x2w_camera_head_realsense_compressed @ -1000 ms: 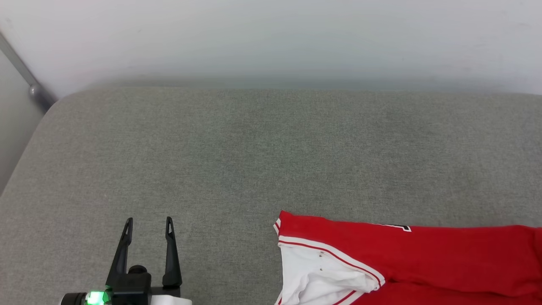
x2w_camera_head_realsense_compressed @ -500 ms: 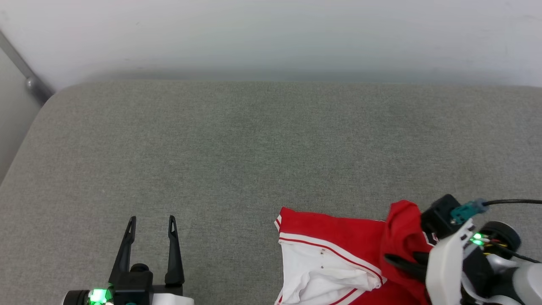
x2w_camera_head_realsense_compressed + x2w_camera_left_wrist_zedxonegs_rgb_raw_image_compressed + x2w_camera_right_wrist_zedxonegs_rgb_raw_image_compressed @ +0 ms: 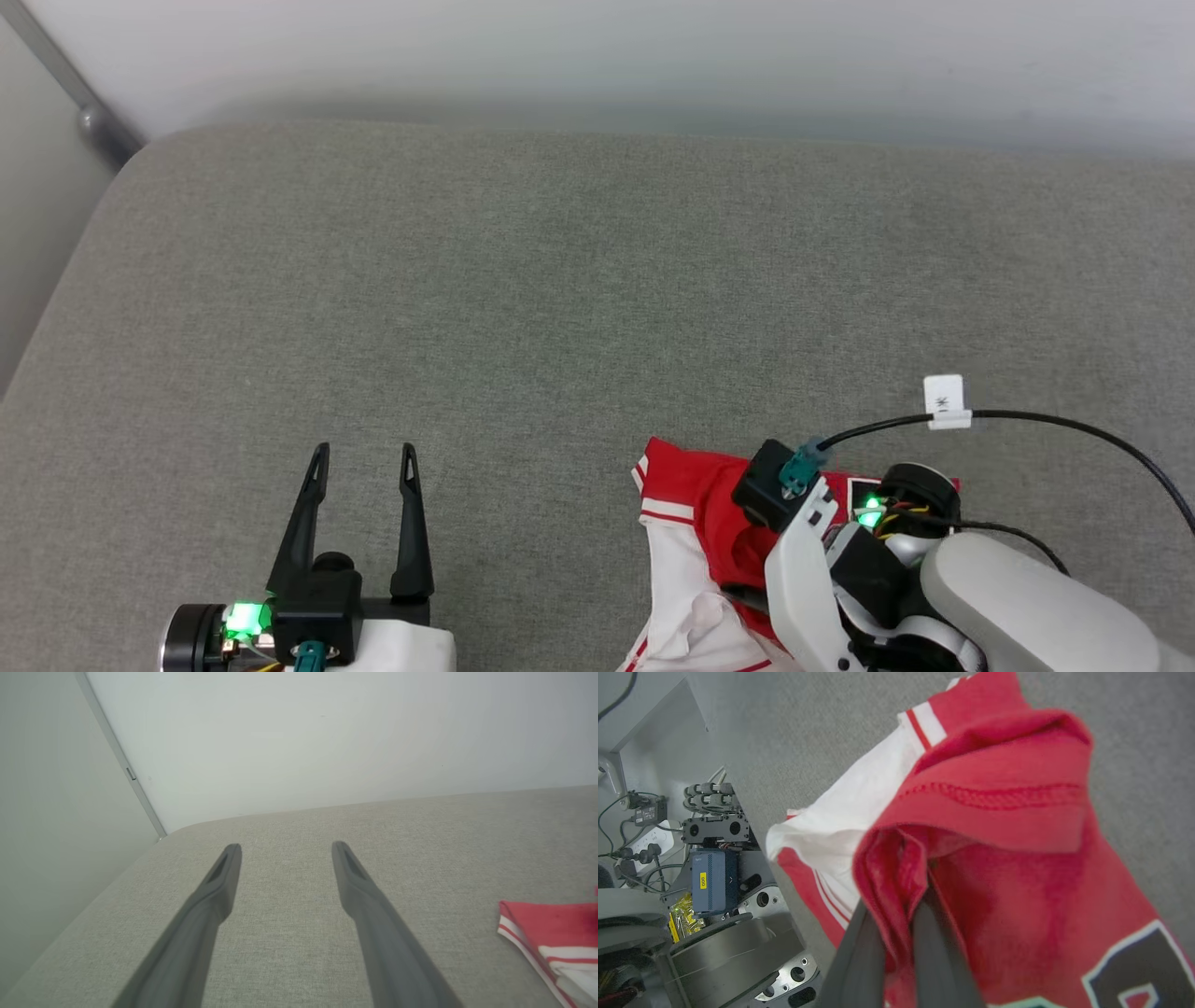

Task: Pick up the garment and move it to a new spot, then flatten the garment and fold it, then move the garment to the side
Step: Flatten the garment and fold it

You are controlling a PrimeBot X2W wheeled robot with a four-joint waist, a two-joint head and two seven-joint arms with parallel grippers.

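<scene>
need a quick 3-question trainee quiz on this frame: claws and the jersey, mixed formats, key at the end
1. True or false: the left claw is shut on the red jersey.
2. Which one grips the jersey? A) left claw B) right claw C) neither
3. Fill in: the jersey's sleeve is ___ in colour.
Key: 1 false; 2 B; 3 white.
</scene>
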